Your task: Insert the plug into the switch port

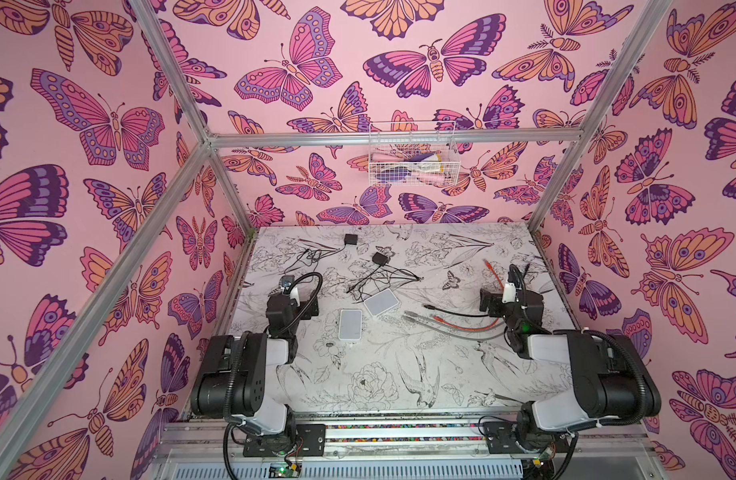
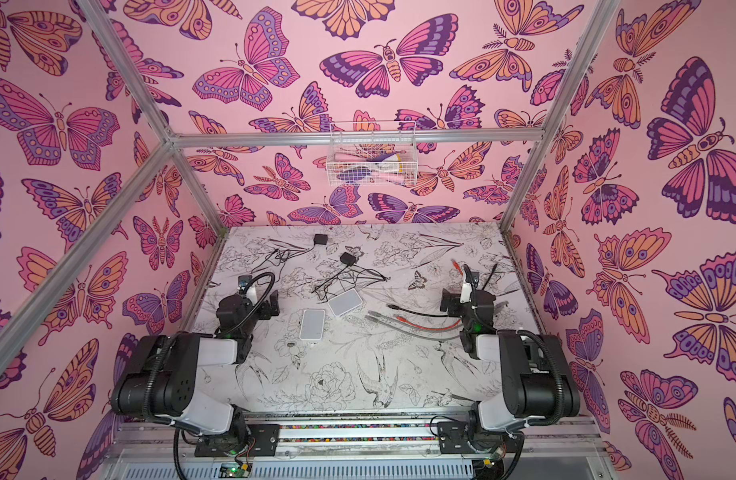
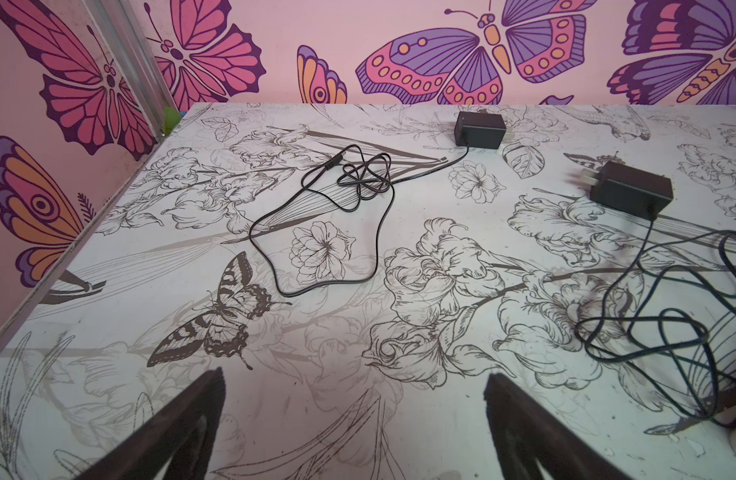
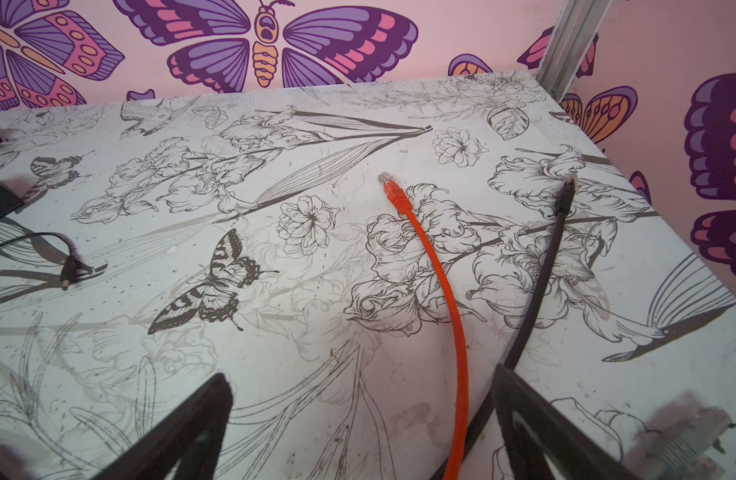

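Two flat white switches lie mid-table in both top views, one [image 1: 350, 325] nearer, one [image 1: 381, 302] turned at an angle [image 2: 344, 302]. Their ports do not show. Right of them lie network cables: an orange cable [image 4: 451, 291] with its plug [image 4: 389, 187] far ahead, a black cable [image 4: 541, 270] and a grey cable [image 1: 441, 328]. My right gripper [image 4: 363, 374] is open low over the table, and the orange cable runs between its fingers untouched. Left of the switches, my left gripper [image 3: 356, 376] is open over bare table, holding nothing.
Two black power adapters [image 3: 480, 129] [image 3: 630, 191] lie at the back with tangled thin leads ending in barrel plugs [image 3: 329, 166] [image 4: 69, 274]. A wire basket [image 1: 414, 156] hangs on the back wall. Pink butterfly walls and aluminium posts close in the table [image 1: 441, 386].
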You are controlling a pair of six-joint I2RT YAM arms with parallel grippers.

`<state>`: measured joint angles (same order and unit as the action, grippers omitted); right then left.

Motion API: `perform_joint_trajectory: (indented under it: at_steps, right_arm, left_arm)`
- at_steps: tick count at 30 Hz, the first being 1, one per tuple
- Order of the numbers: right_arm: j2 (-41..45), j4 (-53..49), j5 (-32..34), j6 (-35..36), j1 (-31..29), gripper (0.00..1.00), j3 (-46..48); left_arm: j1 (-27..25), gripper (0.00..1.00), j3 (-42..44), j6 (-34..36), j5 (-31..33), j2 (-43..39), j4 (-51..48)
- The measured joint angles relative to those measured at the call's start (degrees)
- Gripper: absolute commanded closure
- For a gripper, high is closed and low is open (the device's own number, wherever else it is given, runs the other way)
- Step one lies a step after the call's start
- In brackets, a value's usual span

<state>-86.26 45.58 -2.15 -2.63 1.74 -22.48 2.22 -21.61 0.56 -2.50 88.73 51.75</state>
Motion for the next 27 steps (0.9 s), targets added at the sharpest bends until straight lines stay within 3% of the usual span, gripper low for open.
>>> perform_joint_trajectory:
  at_steps: [27]
  right_arm:
    - [0.0, 0.0, 0.8, -0.2, 0.0, 0.01, 0.0]
  left_arm:
    - [0.0, 0.01, 0.0, 0.0, 0.4, 0.0, 0.0]
